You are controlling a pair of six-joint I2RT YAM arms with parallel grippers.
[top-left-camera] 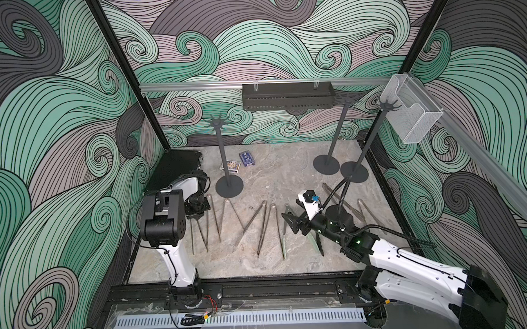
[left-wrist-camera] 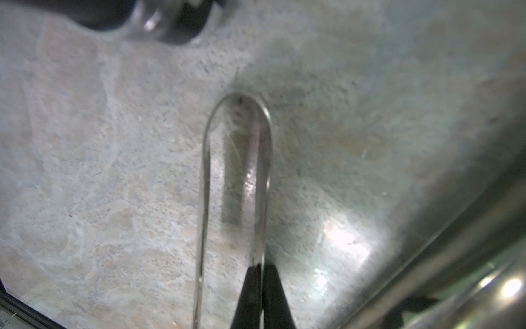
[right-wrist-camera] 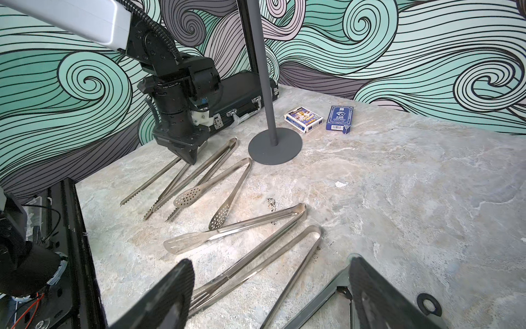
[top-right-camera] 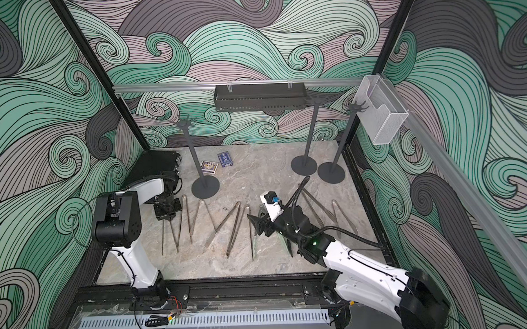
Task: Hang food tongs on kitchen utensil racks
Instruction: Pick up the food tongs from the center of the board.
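Tongs (top-left-camera: 251, 223), about seven, lie near three upright racks (top-left-camera: 223, 154).

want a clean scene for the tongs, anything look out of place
A colourful card box and a blue card box lie beside a rack base, unrelated to the task. A dark smudge and a white scrap mark the tabletop.

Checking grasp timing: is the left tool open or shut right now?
Shut. In the left wrist view the left tool pinches one leg of the steel tongs, fingers closed against it.
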